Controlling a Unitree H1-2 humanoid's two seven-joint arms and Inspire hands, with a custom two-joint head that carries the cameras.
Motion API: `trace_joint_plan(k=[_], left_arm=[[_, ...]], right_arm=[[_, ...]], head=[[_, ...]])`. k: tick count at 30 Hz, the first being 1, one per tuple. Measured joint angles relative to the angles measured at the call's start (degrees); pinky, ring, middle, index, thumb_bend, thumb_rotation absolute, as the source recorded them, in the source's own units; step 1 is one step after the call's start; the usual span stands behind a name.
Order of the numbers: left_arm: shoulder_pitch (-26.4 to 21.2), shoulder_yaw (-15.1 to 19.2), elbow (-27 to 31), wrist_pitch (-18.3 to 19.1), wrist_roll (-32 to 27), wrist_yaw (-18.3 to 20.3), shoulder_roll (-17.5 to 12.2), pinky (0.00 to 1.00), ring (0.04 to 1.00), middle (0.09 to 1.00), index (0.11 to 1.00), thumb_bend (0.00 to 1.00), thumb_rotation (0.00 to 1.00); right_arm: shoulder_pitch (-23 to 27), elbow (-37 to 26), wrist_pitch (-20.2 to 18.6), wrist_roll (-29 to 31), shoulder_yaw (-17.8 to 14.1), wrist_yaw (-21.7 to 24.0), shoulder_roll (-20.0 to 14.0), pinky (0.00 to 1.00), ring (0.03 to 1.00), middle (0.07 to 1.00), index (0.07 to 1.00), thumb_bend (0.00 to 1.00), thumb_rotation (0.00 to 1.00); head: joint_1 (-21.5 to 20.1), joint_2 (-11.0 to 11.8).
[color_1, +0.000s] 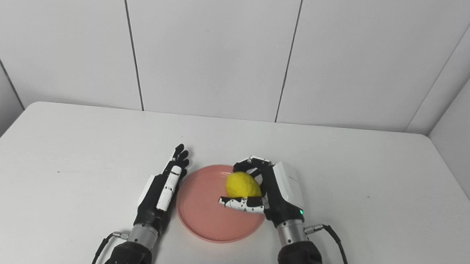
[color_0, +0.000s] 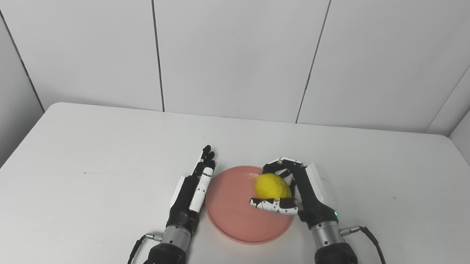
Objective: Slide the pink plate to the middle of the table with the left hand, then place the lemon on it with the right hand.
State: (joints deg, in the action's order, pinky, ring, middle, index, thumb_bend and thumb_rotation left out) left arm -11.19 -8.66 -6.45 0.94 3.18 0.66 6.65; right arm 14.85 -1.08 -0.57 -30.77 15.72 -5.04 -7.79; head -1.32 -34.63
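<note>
The pink plate point(color_0: 236, 216) lies near the table's front middle. Over its right part is the yellow lemon point(color_0: 272, 186), with my right hand point(color_0: 296, 191) shut on it: fingers curl over its far side and the thumb crosses beneath its near side. I cannot tell whether the lemon touches the plate. My left hand point(color_0: 194, 186) lies flat and open just left of the plate, fingers straight and pointing away from me, its edge beside the plate's left rim. In the right eye view the lemon point(color_1: 243, 185) and plate point(color_1: 206, 215) appear the same way.
The white table point(color_0: 96, 161) has rounded corners and ends at white wall panels behind. Cables run from both wrists near the front edge. Nothing else stands on the table.
</note>
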Motion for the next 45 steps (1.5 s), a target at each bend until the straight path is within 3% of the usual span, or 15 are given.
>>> trace_joint_plan(k=[8, 12, 13, 14, 16, 24, 28, 34, 35, 40, 41, 42, 45], left_arm=[[0.0, 0.0, -0.2, -0.1, 0.5, -0.2, 0.3, 0.96, 0.985, 0.992, 0.991, 0.41, 1.0], [0.0, 0.0, -0.2, -0.3, 0.6, -0.2, 0.3, 0.97, 0.991, 0.995, 0.993, 0.4, 1.0], [0.0, 0.0, -0.3, -0.3, 0.6, -0.2, 0.3, 0.97, 0.991, 0.995, 0.992, 0.4, 1.0], [0.0, 0.0, -0.3, -0.3, 0.6, -0.2, 0.3, 0.97, 0.991, 0.995, 0.992, 0.4, 1.0], [0.0, 0.0, -0.3, -0.3, 0.6, -0.2, 0.3, 0.97, 0.99, 0.993, 0.993, 0.4, 1.0], [0.0, 0.1, -0.4, -0.5, 0.4, -0.2, 0.3, 0.97, 0.987, 0.992, 0.997, 0.4, 1.0], [0.0, 0.1, -0.5, -0.6, 0.5, -0.3, 0.3, 0.95, 0.981, 0.988, 0.991, 0.39, 1.0], [0.0, 0.2, -0.5, -0.6, 0.6, -0.3, 0.3, 0.96, 0.986, 0.992, 0.995, 0.39, 1.0], [0.0, 0.1, -0.5, -0.6, 0.7, -0.3, 0.3, 0.96, 0.987, 0.992, 0.996, 0.38, 1.0], [0.0, 0.0, -0.5, -0.6, 1.8, -0.3, 0.3, 0.96, 0.986, 0.99, 0.991, 0.37, 1.0], [0.0, 0.1, -0.5, -0.6, 1.8, -0.3, 0.3, 0.97, 0.99, 0.995, 0.989, 0.35, 1.0], [0.0, 0.1, -0.5, -0.6, 1.7, -0.3, 0.3, 0.97, 0.993, 0.997, 0.989, 0.35, 1.0], [-0.1, 0.2, -0.5, -0.6, 1.6, -0.2, 0.3, 0.98, 0.999, 1.0, 0.995, 0.34, 1.0]], right_arm=[[0.7, 0.1, 0.0, -1.0, 1.1, 4.0, 0.4, 0.16, 0.443, 0.483, 0.491, 0.52, 0.0], [1.9, 0.5, 0.0, -3.6, 2.3, 4.4, 0.5, 0.13, 0.443, 0.476, 0.491, 0.52, 0.0], [2.1, 0.6, 0.0, -4.3, 2.6, 4.4, 0.6, 0.12, 0.31, 0.473, 0.491, 0.52, 0.0], [2.3, 0.9, 0.0, -4.7, 2.9, 4.4, 0.7, 0.11, 0.244, 0.472, 0.491, 0.52, 0.0], [2.4, 1.6, 0.0, -5.6, 3.3, 4.3, 1.0, 0.12, 0.192, 0.471, 0.491, 0.52, 0.0], [2.4, 5.0, 0.7, -7.1, 4.3, 2.8, 1.7, 0.15, 0.224, 0.478, 0.49, 0.52, 0.0], [2.4, 6.6, 2.9, -7.3, 4.5, 0.7, 1.7, 0.18, 0.25, 0.473, 0.491, 0.53, 0.0], [2.7, 8.1, 4.6, -8.1, 4.8, -1.1, 1.7, 0.36, 0.464, 0.461, 0.525, 0.52, 0.0], [2.8, 8.2, 4.7, -8.2, 4.9, -1.2, 1.7, 0.51, 0.58, 0.57, 0.503, 0.51, 0.06], [2.7, 8.2, 4.9, -8.6, 5.3, -1.2, 1.6, 0.66, 0.681, 0.694, 0.498, 0.51, 0.13], [2.7, 8.1, 4.9, -8.7, 5.3, -1.2, 1.6, 0.73, 0.75, 0.754, 0.659, 0.55, 0.16], [2.7, 8.0, 4.9, -8.9, 5.4, -1.1, 1.5, 0.77, 0.789, 0.786, 0.733, 0.57, 0.19], [2.2, 7.7, 4.9, -9.3, 5.5, -0.6, 1.1, 0.86, 0.85, 0.835, 0.803, 0.57, 0.28]], head=[[0.5, 0.4], [0.6, 0.5], [0.6, 0.7], [0.6, 0.8], [0.6, 0.8], [0.7, 0.7], [0.4, 0.7], [0.4, 0.8], [0.3, 0.5], [0.3, 0.6], [0.2, 0.5], [0.2, 0.5], [0.2, 0.5]])
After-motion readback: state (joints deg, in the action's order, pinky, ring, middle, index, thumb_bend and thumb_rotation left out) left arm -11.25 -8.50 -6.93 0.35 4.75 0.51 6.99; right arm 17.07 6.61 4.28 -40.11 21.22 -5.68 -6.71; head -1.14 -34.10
